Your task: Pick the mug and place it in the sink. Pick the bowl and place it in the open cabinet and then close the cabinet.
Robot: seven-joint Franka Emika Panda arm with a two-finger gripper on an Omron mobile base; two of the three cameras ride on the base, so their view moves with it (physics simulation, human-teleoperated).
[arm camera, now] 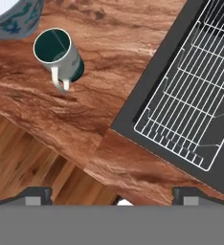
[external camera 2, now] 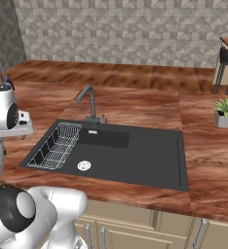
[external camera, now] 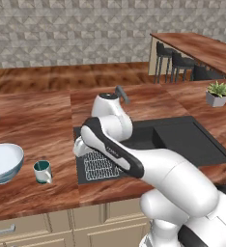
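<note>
**Claw spread over counter edge, mug not yet gripped**

Claw (arm camera: 112, 194): fingertips wide apart, nothing between them, above the counter (arm camera: 109, 86) edge. Up and left of the claw in the hand view, apart from it: mug (arm camera: 59, 54), upright, dark teal outside and in, white rim and handle. Beyond it, bowl (arm camera: 16, 19), white with blue pattern. Right of the claw: black sink (arm camera: 147, 93) with white wire rack (arm camera: 190, 95).

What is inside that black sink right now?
Inside the sink, a white wire rack sits at its left end, with a round drain beside it. No dishes are in it; the mug stands on the counter. In the left base view, the arm covers part of the basin.
</note>
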